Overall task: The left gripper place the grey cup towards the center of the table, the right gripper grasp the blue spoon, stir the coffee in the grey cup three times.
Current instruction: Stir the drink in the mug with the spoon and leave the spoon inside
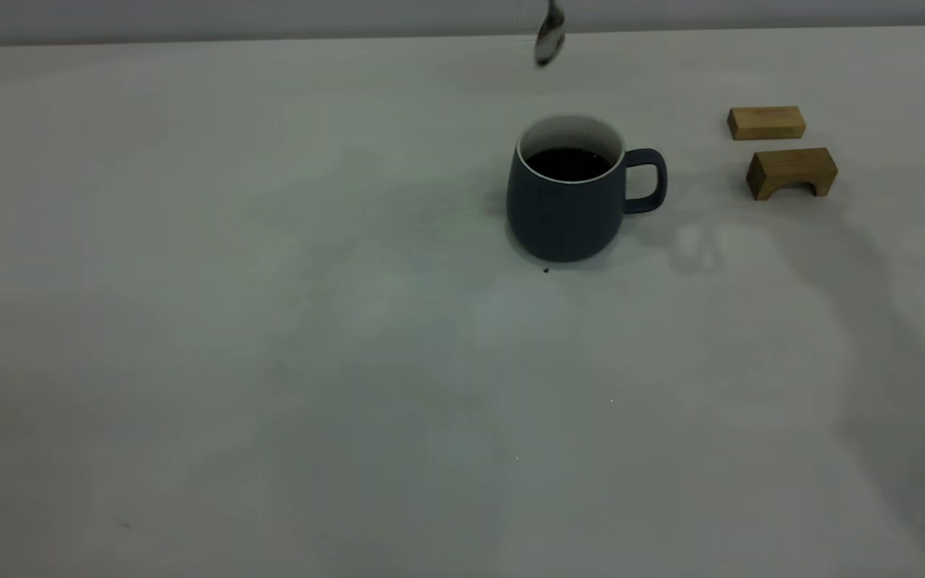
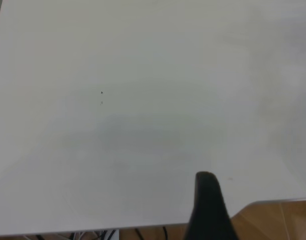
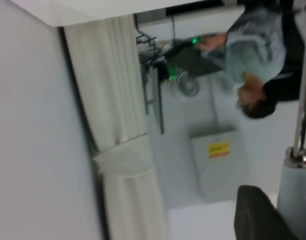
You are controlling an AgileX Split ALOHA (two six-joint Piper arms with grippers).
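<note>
The grey cup (image 1: pixel 565 210) stands upright near the middle of the table (image 1: pixel 270 321), handle pointing right, with dark coffee (image 1: pixel 568 164) inside. Above and behind it hangs the metal bowl of the blue spoon (image 1: pixel 549 36), clear of the rim. In the right wrist view the spoon's pale blue handle (image 3: pixel 294 200) and thin stem run alongside a dark finger (image 3: pixel 258 215); the right gripper (image 3: pixel 280 212) is shut on the handle, high in the air. The left gripper (image 2: pixel 211 202) sits over bare table near the table's edge, away from the cup. Neither gripper shows in the exterior view.
Two wooden blocks lie right of the cup: a flat one (image 1: pixel 766 123) and an arch-shaped one (image 1: pixel 792 172). A tiny dark speck (image 1: pixel 545 270) sits just in front of the cup. The right wrist view shows a curtain (image 3: pixel 117 100) and a person (image 3: pixel 258 55) beyond the table.
</note>
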